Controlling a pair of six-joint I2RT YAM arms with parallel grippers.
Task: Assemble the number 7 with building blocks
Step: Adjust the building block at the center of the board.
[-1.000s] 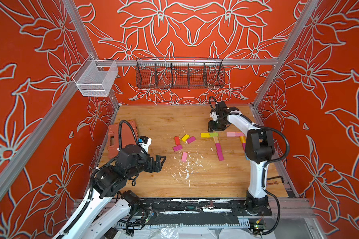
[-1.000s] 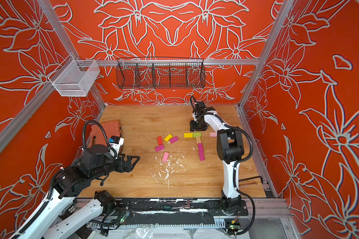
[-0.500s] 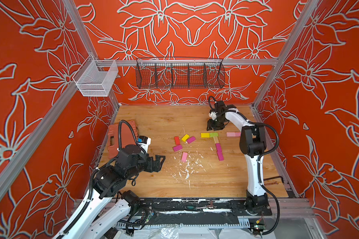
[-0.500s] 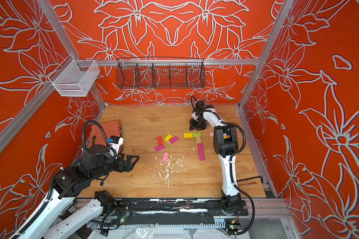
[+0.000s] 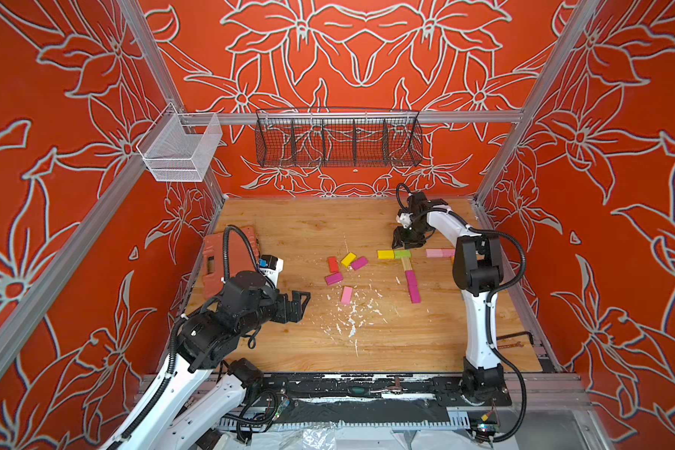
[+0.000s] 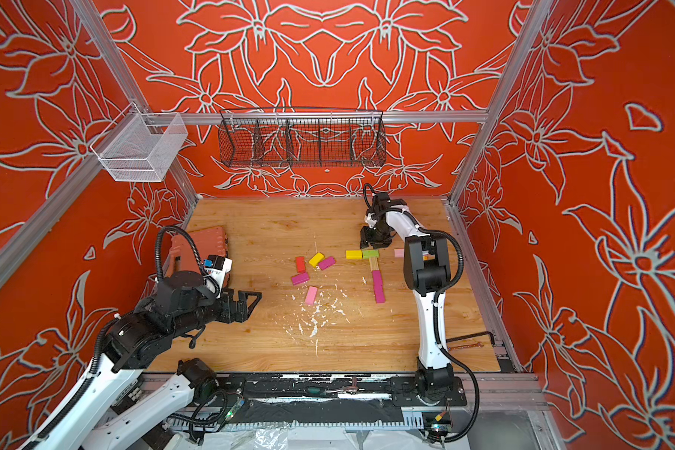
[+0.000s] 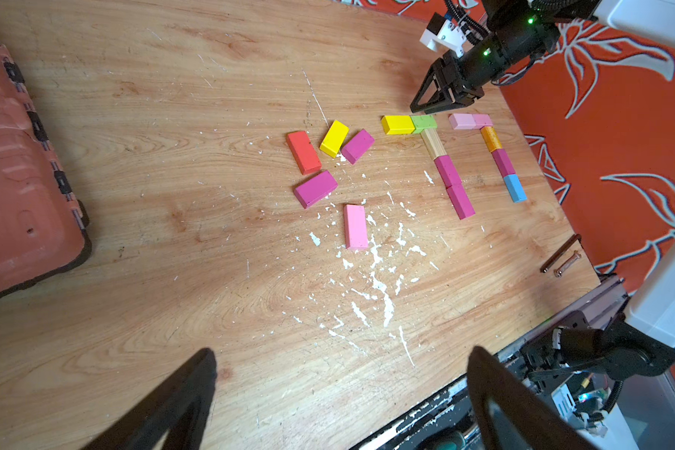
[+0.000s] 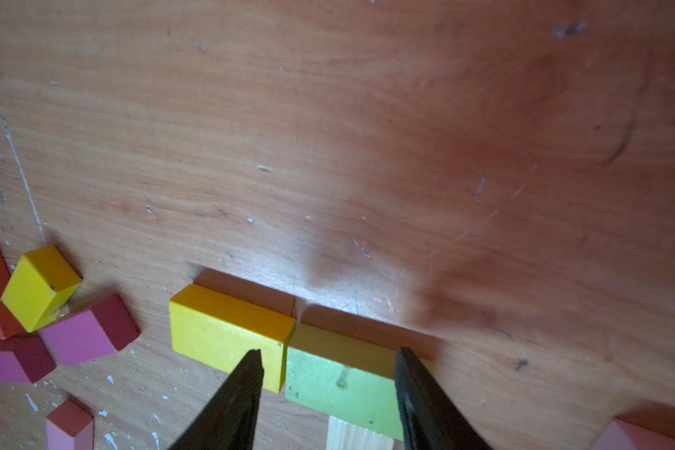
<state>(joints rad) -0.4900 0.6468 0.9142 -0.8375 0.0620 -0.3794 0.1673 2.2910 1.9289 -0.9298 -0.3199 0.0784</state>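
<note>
Beside right gripper (image 5: 405, 245), green block (image 5: 402, 254) crosswise.

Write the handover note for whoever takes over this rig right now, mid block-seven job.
Left pincer: open, empty, hovering at the near left of the table, away from the blocks.
Right pincer: jaws apart just over the green block, gripping nothing.
Done: a seven lies flat: yellow and green bar, wood and two magenta blocks as stem. A second seven sits just right of it.
Left: five loose blocks mid-table look spare; probably only withdraw the right pincer.
</note>
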